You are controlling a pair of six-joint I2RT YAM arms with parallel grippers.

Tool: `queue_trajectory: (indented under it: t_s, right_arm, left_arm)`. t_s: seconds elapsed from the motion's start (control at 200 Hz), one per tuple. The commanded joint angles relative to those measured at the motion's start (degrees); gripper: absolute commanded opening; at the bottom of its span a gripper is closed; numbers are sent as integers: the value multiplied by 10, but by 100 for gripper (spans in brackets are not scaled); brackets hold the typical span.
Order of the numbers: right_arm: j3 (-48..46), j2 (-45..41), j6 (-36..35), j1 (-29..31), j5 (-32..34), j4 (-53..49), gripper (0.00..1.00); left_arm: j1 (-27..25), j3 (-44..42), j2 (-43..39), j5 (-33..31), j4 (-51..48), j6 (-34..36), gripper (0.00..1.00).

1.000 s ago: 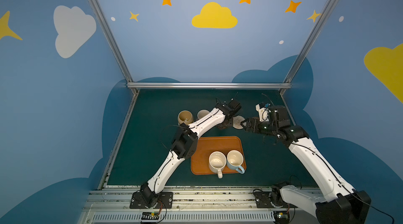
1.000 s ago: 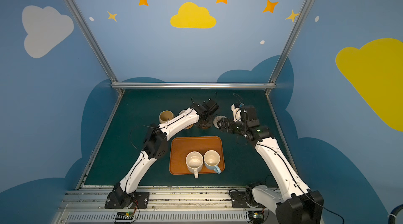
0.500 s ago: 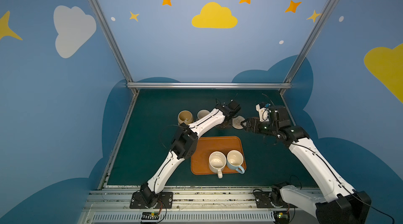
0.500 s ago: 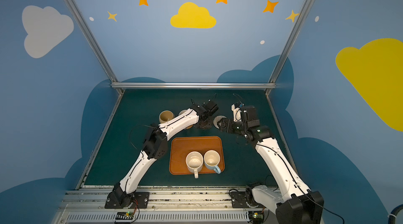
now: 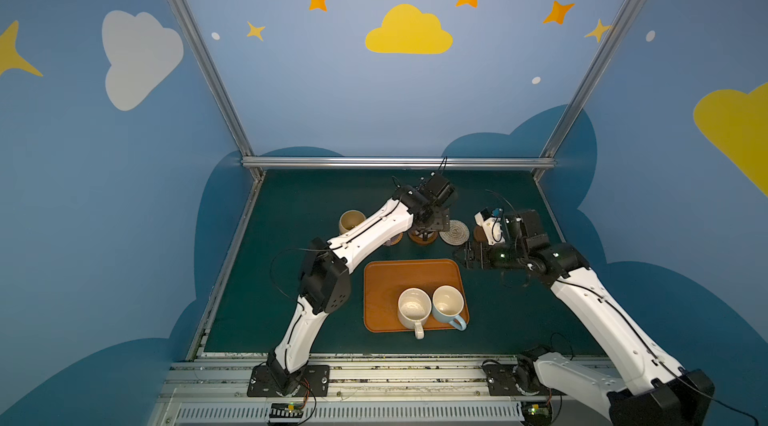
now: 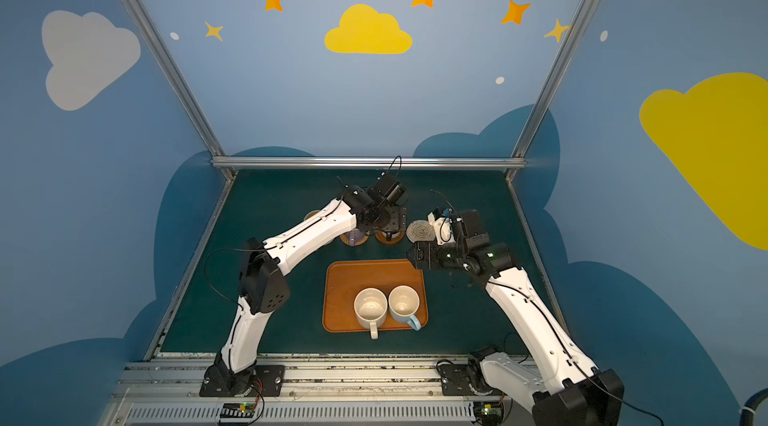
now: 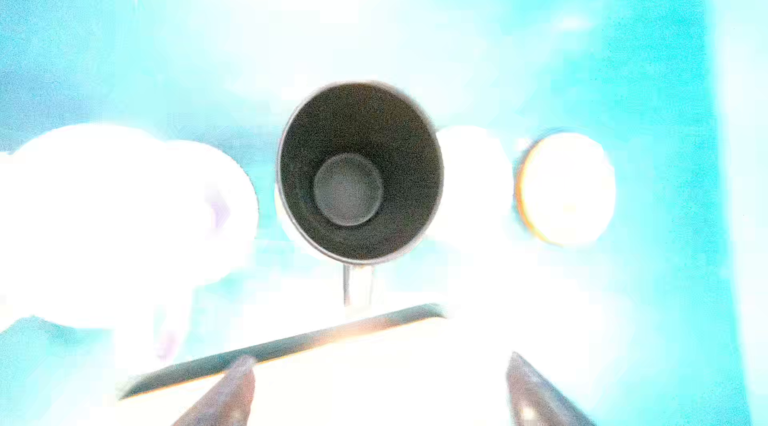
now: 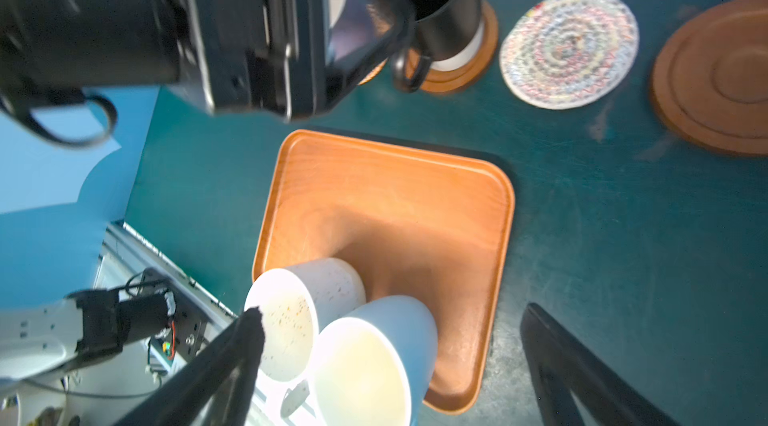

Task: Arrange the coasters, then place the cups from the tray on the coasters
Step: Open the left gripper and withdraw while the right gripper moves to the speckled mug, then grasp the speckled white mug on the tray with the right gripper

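Standing on coasters: black cup (image 8: 444,0), upright on a brown wooden coaster (image 8: 469,67); lavender cup (image 6: 352,236) on the rattan coaster (image 6: 363,242); yellow cup (image 5: 351,221) at the row's left end, its coaster hidden.
Row position: between the far edge of the tray (image 5: 395,274) and the far edge of the table (image 5: 249,312).
Coasters empty: grey-white woven coaster (image 8: 569,48); second wooden coaster (image 8: 715,75) at the row's right end.
Cups on tray: cream-white cup (image 5: 413,307) and light blue cup (image 5: 448,303), touching, at its near edge.
Left gripper (image 7: 380,386): fingers spread, above the black cup, holding nothing.
Right gripper (image 8: 395,320): spread wide, empty, just off the tray's far right corner.
Progress: judged three of five cups placed; two left.
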Motion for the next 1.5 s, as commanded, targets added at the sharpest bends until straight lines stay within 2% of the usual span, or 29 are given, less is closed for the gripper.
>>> queue_trajectory:
  t_s: [0.0, 0.28, 0.39, 0.486, 0.546, 0.666, 0.811, 1.101, 1.251, 1.492]
  right_arm:
    - [-11, -28, -4, 40, 11, -36, 96]
    - [-37, -59, 35, 158, 54, -48, 93]
    - [-45, -60, 53, 201, 69, -50, 88]
    - [-45, -55, 62, 246, 97, -54, 84]
    - [-48, -51, 71, 268, 108, -50, 81]
    - [-54, -34, 86, 318, 132, -44, 73]
    - [-44, 1, 102, 384, 191, -59, 71]
    - [-59, 40, 160, 468, 205, -31, 62]
    - [-64, 70, 179, 481, 215, -21, 58]
    - [-38, 132, 199, 483, 221, -42, 59]
  left_arm:
    - [5, -38, -50, 27, 38, 1, 99]
    - [45, -189, -194, 132, 107, 26, 99]
    - [67, -271, -262, 183, 129, 41, 99]
    - [91, -342, -322, 252, 154, 50, 99]
    - [99, -374, -357, 269, 153, 55, 99]
    - [108, -391, -395, 272, 92, 77, 98]
    - [109, -431, -435, 309, 80, 72, 98]
    - [110, -509, -476, 333, 81, 48, 98]
    - [110, -532, -487, 324, 87, 24, 98]
    - [113, -572, -518, 318, 95, 2, 98]
